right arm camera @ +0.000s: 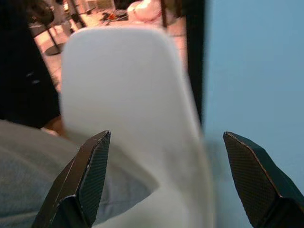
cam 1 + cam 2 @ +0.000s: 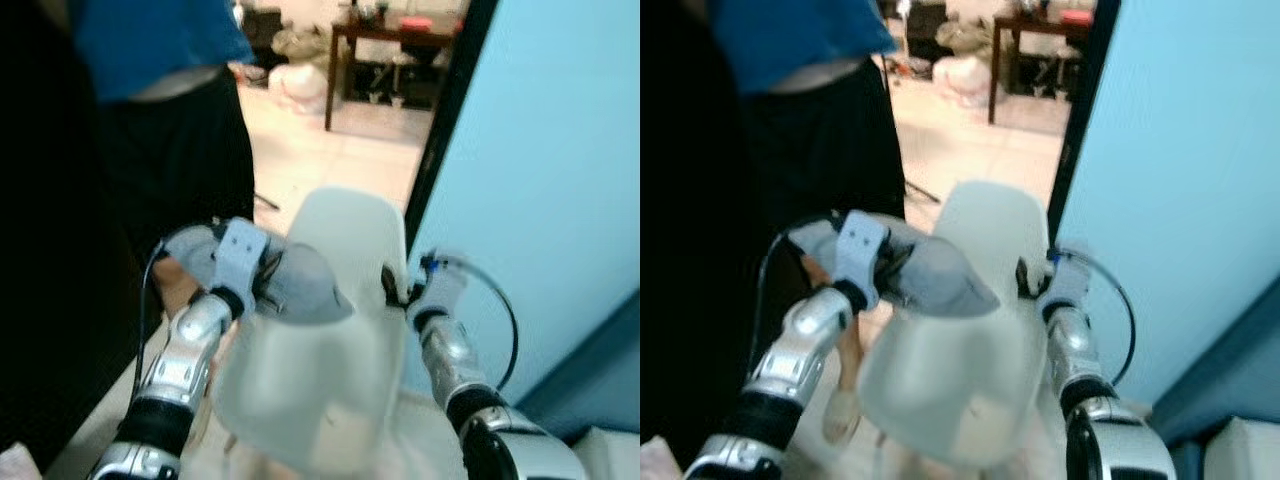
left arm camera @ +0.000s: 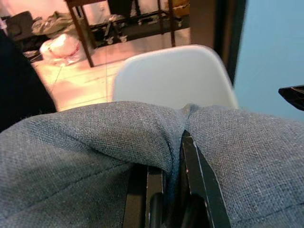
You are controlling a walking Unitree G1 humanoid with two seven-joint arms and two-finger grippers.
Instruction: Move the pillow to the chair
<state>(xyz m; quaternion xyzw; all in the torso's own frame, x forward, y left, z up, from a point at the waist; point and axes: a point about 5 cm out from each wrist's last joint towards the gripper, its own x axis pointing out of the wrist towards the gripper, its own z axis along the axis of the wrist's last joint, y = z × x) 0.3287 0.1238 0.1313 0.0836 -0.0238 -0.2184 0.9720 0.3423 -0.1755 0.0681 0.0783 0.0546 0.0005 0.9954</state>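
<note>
Pillow: grey woven-fabric pillow (image 2: 935, 275), held up over the seat of the chair, its pointed corner hanging toward the chair's middle; I cannot tell whether it touches the seat.
Chair: white moulded plastic chair (image 2: 350, 235), straight before me, its rounded back upright and its seat below my arms.
My left pincer: my left pincer (image 3: 178, 156) is clamped on a fold of the pillow; in my left wrist view the black fingers (image 3: 199, 185) lie close together with the cloth bunched around them.
My right pincer: my right pincer (image 1: 166, 175) is spread wide and grips nothing; it sits at the chair's right edge, facing the chair back, with the pillow's grey cloth off to its left.
Person: a person in a blue top and black trousers (image 2: 170, 120) stands just left of the chair, close beside my left arm, crowding that side.
Wall: a light blue wall panel (image 2: 540, 180) runs close along the chair's right side, hemming in my right arm.
Door frame: a dark upright edge (image 2: 1080, 130) marks the wall's end, just behind the chair back.
Table: a dark wooden table (image 2: 385, 45) stands well beyond the chair on the pale tiled floor (image 2: 330, 150).
Bags: pale plastic bags (image 2: 298, 82) lie on the floor beside the table's leg, well apart from the chair.
</note>
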